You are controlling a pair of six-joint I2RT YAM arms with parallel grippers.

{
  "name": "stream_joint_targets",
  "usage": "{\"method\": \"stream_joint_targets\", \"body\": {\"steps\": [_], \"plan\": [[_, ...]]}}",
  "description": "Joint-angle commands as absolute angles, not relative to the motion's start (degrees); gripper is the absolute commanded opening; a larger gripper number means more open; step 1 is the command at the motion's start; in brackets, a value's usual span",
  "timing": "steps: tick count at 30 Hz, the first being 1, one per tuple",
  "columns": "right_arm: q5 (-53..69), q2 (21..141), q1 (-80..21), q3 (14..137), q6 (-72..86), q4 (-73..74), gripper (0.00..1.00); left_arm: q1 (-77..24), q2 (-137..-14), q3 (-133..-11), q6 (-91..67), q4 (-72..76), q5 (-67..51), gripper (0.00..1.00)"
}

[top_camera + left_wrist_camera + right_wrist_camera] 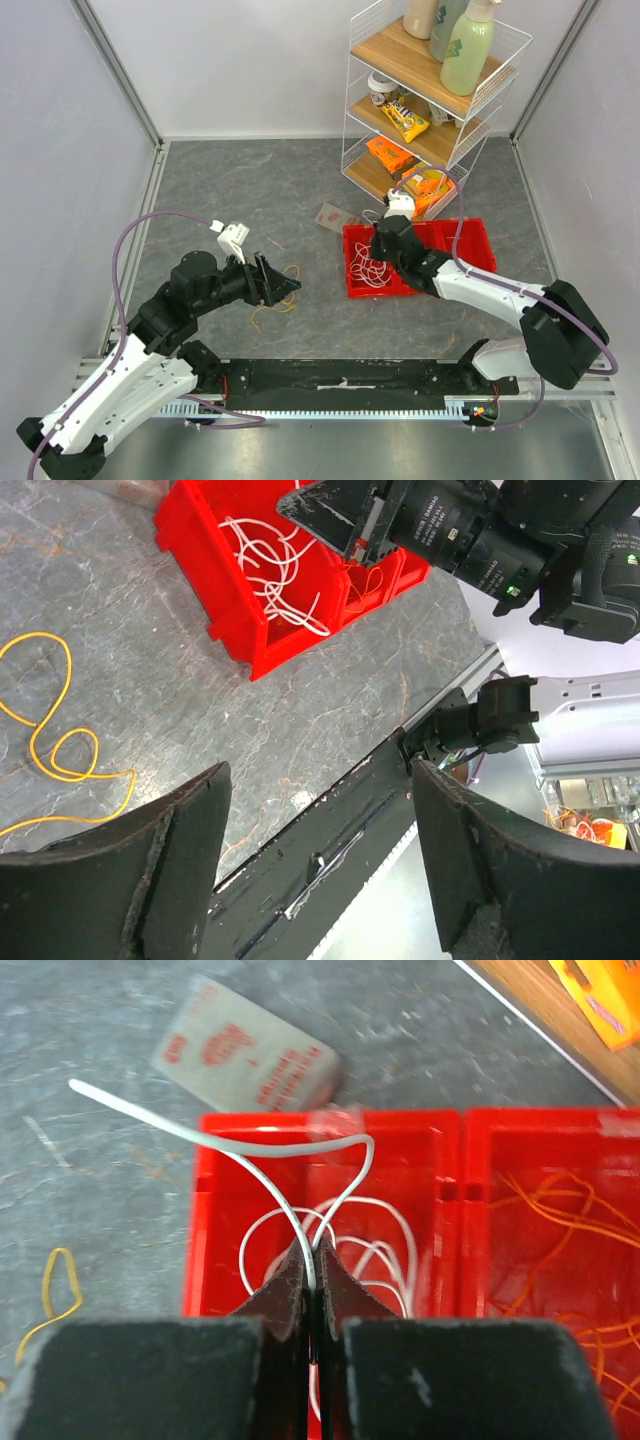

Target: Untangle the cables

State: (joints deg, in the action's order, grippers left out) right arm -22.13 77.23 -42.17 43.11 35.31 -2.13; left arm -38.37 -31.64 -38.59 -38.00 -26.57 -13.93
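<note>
Hard bits first. From the top view the right gripper (380, 247) sits right over the left compartment of the red bin (478, 238), so you can't see its fingertips from there at all. Its wrist view sorts that out: the jaws are clamped tight on 1 white cable (255, 1150). It loops up from the tips and sticks out to the left past the bin rim, free end in the air.

More white cables (275, 565) lie coiled in that same compartment. There are orange cables (560, 1225) in the compartment to the right, cut off by the frame edge. The grey packet (245, 1060) just behind the bin has red print too blurry to read.

The left gripper (320, 865) is spread wide with nothing between the fingers, hanging over the table. A yellow cable (50, 735) lies loose in loops on the table near it, well apart from the bin. In the top view part of it disappears under the gripper.

The table (250, 180) is grey and marbled-looking, with white walls on 3 sides. A wire shelf (395, 55) stands at the back right with snack packs and 3 bottles (468, 50), which are cut off at the top of the frame.
</note>
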Motion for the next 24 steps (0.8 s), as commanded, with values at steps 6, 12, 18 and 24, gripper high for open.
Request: {"method": "stream_joint_targets", "body": {"steps": [6, 12, 18, 24], "plan": [[-15.9, 81.2, -39.9, 44.5, 37.4, 4.7, 0.13, -38.4, -38.5, -34.2, -42.3, -26.8, -9.0, 0.75], [-12.1, 78.5, -40.0, 44.5, 35.8, 9.1, 0.19, -38.5, -45.7, -32.6, -41.8, -25.3, -9.4, 0.76], [-7.5, 74.4, -40.0, 45.1, 34.7, 12.2, 0.24, -38.5, -51.9, -30.6, -41.7, -22.5, -10.3, 0.75], [-7.6, 73.6, -40.0, 47.8, 31.4, 16.5, 0.50, -38.5, -54.0, -29.4, -40.6, -20.0, -9.4, 0.74]]}}
